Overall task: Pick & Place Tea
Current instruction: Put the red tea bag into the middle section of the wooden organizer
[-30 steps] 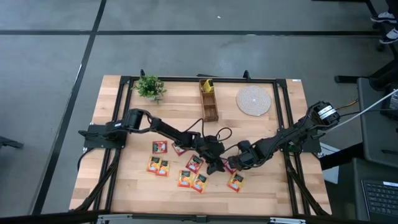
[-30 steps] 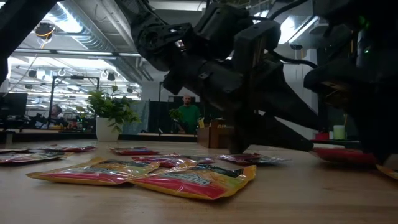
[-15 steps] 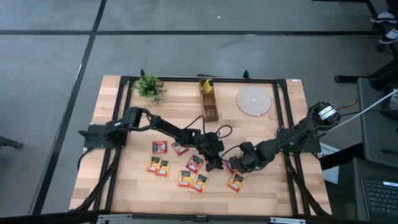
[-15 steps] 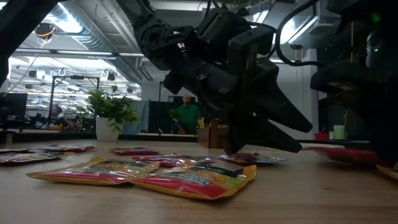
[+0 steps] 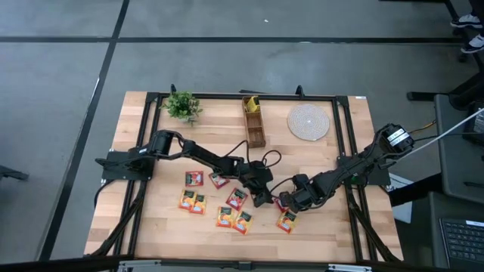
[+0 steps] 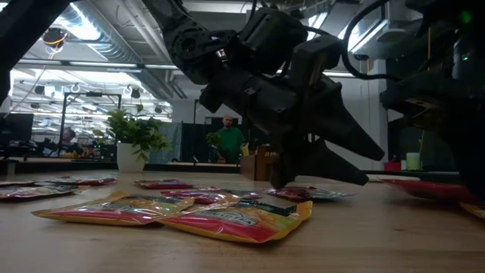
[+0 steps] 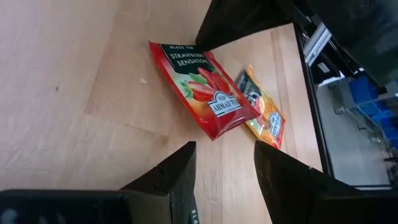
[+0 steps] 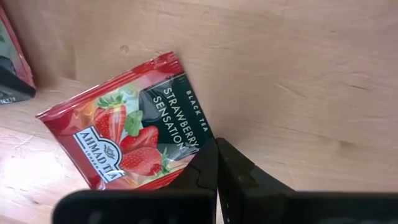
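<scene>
Several flat tea sachets lie scattered on the wooden table [image 5: 151,227]. A red strawberry sachet [image 8: 124,140] is held by its edge in my right gripper, just off the table, its label up. My left gripper [image 7: 225,158] is open and held low; the sachet [image 7: 202,87] is just ahead of its fingertips, untouched by them. My right gripper [image 8: 216,146] points steeply down, shut, its tips at the sachet's edge. An orange sachet [image 7: 264,115] lies just beyond the red one. My right gripper's shut fingertips [image 8: 208,163] meet the strawberry sachet's edge near one corner [image 8: 200,142], coming from above and pointing down. The sachet hangs tilted just above the table. The edge is caught between the fingers.
More sachets lie toward the left and near edge [image 5: 194,179], [image 5: 192,202], [image 5: 234,219], and one [image 5: 286,221] by the right gripper. At the far edge stand a wooden box [image 5: 254,125], a potted plant [image 5: 181,106] and a round woven mat [image 5: 308,122].
My left gripper has rolled slightly about its own pointing line while staying in place, still open. The strawberry sachet has stayed in my right gripper, just above the table.
</scene>
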You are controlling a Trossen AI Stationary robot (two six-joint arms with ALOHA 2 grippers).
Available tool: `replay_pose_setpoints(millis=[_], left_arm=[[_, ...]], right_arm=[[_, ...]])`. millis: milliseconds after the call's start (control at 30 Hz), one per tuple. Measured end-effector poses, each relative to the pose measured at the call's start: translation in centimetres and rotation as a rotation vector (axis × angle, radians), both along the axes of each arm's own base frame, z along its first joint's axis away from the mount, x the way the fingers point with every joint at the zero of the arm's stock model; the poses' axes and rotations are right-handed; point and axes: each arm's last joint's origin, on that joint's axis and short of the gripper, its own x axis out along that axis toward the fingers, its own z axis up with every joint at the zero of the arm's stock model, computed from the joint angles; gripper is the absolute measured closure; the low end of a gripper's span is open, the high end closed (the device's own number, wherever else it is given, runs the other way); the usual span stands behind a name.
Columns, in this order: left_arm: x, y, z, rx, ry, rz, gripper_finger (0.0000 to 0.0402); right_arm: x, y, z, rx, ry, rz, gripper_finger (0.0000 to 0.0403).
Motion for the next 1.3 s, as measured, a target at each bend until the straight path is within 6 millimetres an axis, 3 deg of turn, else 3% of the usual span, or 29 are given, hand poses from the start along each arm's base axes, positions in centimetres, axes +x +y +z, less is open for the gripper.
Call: replay_pose_setpoints(millis=[367,667,1300], left_arm=[[-0.1,-1.4,0.0,0.0,0.013,0.045,0.0245],[0.0,-1.1,0.0,-0.007,0.025,0.136,0.0245],[0.0,-1.0,0.0,-0.014,0.029,0.146,0.0245]], right_arm=[[0.1,0.0,0.0,-0.007,-0.015,-0.003,0.0402],[0.3,0.1,0.0,-0.018,-0.051,-0.011,0.0402],[-0.1,0.6,0.0,-0.018,-0.045,-0.058,0.0402]])
